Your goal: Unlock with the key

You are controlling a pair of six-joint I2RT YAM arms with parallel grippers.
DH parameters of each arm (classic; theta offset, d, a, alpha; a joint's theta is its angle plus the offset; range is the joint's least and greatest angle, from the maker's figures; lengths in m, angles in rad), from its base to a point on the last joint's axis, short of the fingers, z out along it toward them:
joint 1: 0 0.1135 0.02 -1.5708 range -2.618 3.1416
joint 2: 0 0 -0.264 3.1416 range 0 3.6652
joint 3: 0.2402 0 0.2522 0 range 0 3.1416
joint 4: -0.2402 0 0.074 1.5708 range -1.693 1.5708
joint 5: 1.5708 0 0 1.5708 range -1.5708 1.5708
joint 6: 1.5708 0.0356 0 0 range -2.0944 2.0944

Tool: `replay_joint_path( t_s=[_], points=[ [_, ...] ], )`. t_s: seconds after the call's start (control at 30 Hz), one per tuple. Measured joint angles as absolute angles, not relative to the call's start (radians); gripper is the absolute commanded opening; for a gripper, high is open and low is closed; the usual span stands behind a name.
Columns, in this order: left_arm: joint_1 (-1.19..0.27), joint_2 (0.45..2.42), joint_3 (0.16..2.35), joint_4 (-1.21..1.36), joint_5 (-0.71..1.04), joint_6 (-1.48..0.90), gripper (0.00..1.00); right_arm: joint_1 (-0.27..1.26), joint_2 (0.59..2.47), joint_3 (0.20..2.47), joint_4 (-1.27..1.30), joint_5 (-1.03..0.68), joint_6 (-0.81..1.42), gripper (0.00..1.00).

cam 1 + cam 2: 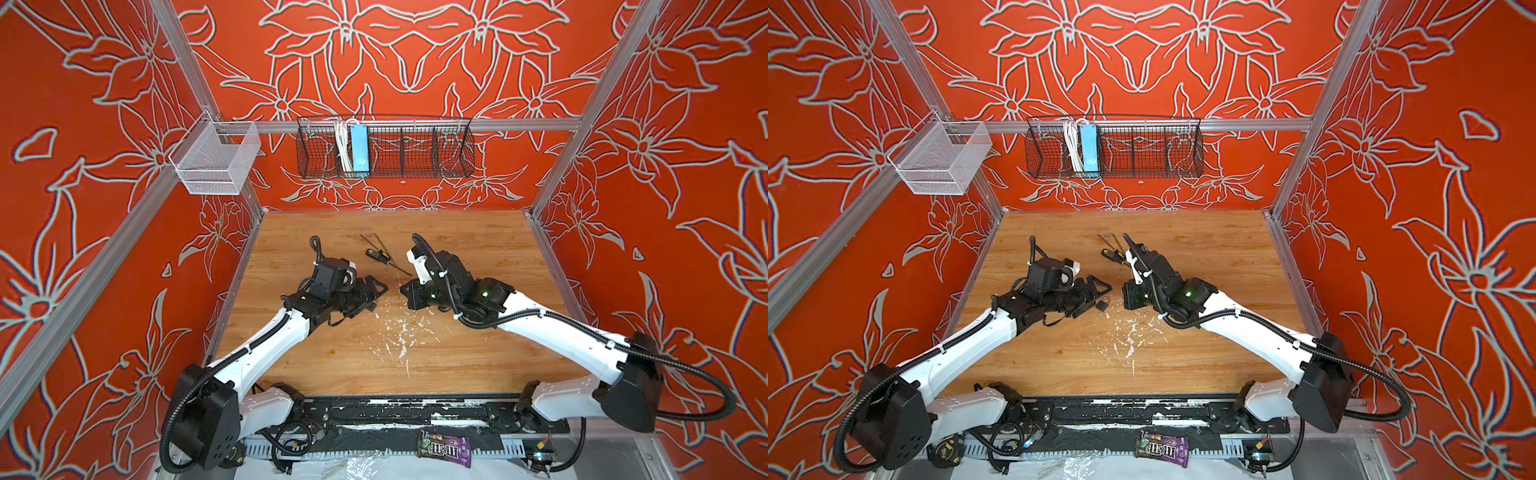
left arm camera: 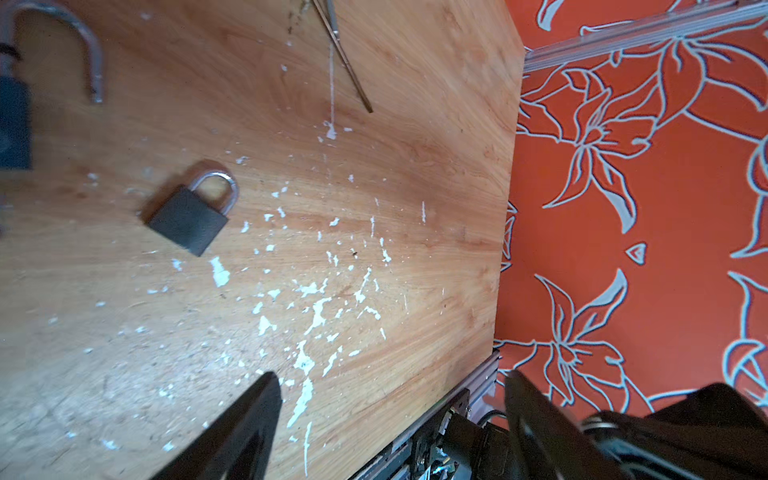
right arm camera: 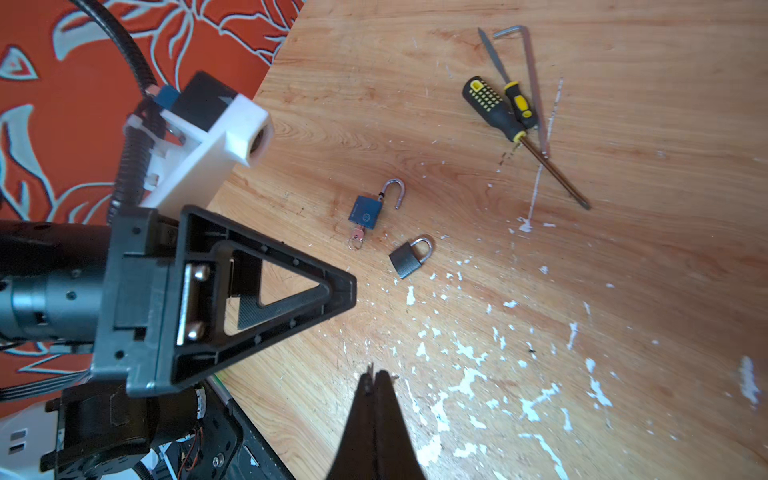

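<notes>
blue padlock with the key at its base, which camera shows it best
Right wrist view: the blue padlock lies whole and sharp, shackle open, key at its base. The left wrist view crops it at the edge, blurred. In the top views I cannot make it out.

From my station I see red walls (image 1: 415,62) printed with pale outlined flowers closing the cell on three sides, framed by aluminium rails (image 1: 519,123). On the back rail hangs a black wire basket (image 1: 453,153) holding a blue power strip (image 1: 359,149) and a bundled white cable (image 1: 341,145), and a white mesh basket (image 1: 208,183) hangs at the left corner. I see the wooden tabletop (image 1: 478,249) evenly lit, with white flecks (image 1: 401,340) scattered near its middle.
</notes>
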State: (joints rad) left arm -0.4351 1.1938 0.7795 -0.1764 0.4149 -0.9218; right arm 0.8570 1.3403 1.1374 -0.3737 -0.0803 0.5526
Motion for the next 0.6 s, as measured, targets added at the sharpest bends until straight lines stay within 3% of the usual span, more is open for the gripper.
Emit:
replay_joint_path(
  t_s=[0.27,0.6],
  points=[
    [-0.566,1.188,0.757,-0.031,0.29,-0.733,0.69,0.824,1.256,1.135,-0.447,-0.089,0.55,0.0],
    [-0.784,1.121,0.564,0.286,0.06,-0.352,0.47,0.785,1.181,1.136,-0.521,-0.124,0.548,0.0]
  ],
)
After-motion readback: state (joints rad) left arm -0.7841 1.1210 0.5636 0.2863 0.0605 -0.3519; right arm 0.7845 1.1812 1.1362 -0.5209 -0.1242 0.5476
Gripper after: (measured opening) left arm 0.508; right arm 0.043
